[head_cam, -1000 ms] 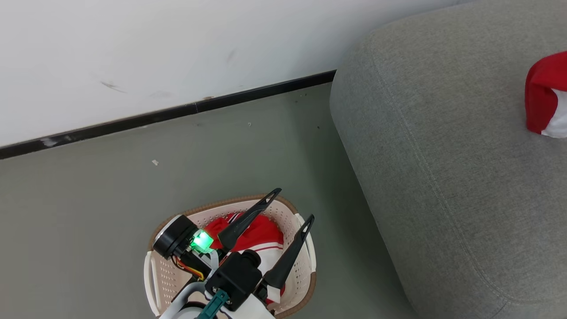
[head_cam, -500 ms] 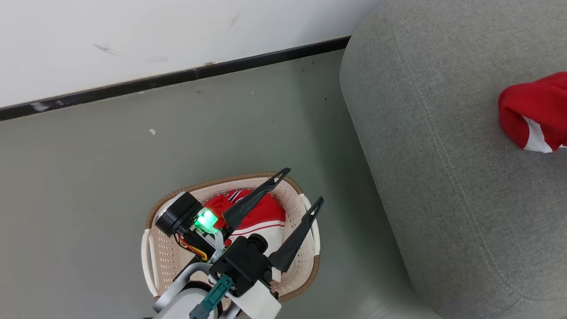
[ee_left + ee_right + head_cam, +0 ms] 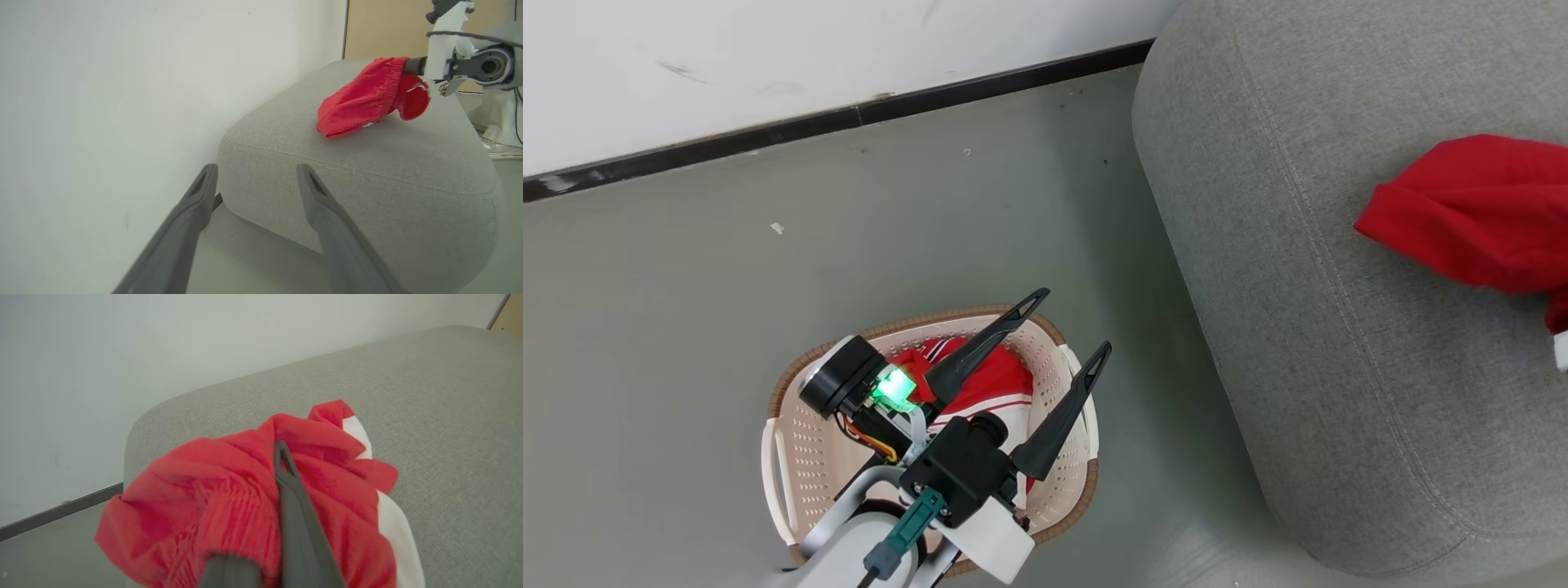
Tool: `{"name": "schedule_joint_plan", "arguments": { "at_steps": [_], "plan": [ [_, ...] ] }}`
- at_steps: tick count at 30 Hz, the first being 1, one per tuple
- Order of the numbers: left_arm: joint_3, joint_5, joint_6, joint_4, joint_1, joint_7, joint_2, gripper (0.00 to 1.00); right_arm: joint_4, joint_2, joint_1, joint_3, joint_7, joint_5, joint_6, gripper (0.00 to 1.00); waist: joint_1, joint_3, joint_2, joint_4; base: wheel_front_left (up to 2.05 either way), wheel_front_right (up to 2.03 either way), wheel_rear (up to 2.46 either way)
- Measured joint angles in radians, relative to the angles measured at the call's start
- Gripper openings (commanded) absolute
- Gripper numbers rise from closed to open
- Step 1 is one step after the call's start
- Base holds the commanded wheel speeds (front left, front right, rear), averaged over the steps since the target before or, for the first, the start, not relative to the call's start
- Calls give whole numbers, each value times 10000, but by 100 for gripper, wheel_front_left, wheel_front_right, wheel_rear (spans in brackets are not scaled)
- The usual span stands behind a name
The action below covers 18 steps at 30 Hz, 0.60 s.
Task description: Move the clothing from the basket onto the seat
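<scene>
On the floor (image 3: 686, 327) by the wall (image 3: 768, 49), one basket (image 3: 792, 457) is sitting near one grey seat (image 3: 1298, 327). Red pieces counted: two.

The first garment (image 3: 984, 388) is lying in the basket, partly hidden under the left end effector (image 3: 1072, 320), whose two fingers are standing wide apart above it, gripping nothing.

The second garment (image 3: 1462, 212) is lying over the seat, and the head view's right edge is cutting it off.

The right wrist view is adding what the head view is missing — the right end effector (image 3: 280, 451) is clamped shut on the second garment, with one finger buried in the folds.

The left wrist view is showing the cloth bunched, its lower end touching the seat.
</scene>
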Motion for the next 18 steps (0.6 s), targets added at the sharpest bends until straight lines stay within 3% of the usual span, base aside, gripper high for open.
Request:
{"name": "schedule_joint_plan", "arguments": {
  "at_steps": [4,5,6,7,18],
  "plan": [
    [8,-6,-10,142,-108,-79,-12,100,13,165,409,73,0,-2,0,53,0,-37,0,-110,0,0,0],
    [21,-21,-10,165,-135,-102,-15,100,8,217,466,79,0,-4,0,70,-1,-51,0,-137,0,0,0],
    [33,-48,-10,188,-139,-161,-17,100,-25,255,548,86,0,-10,0,95,-1,-68,0,-163,0,0,0],
    [46,-77,-10,215,-138,-165,-13,100,-52,293,605,102,0,-12,0,100,-1,-86,0,-193,0,0,0],
    [184,-259,-10,612,-135,-357,-19,100,-1020,612,1799,761,0,-278,0,100,0,-381,0,-606,0,0,0]
  ]
}}
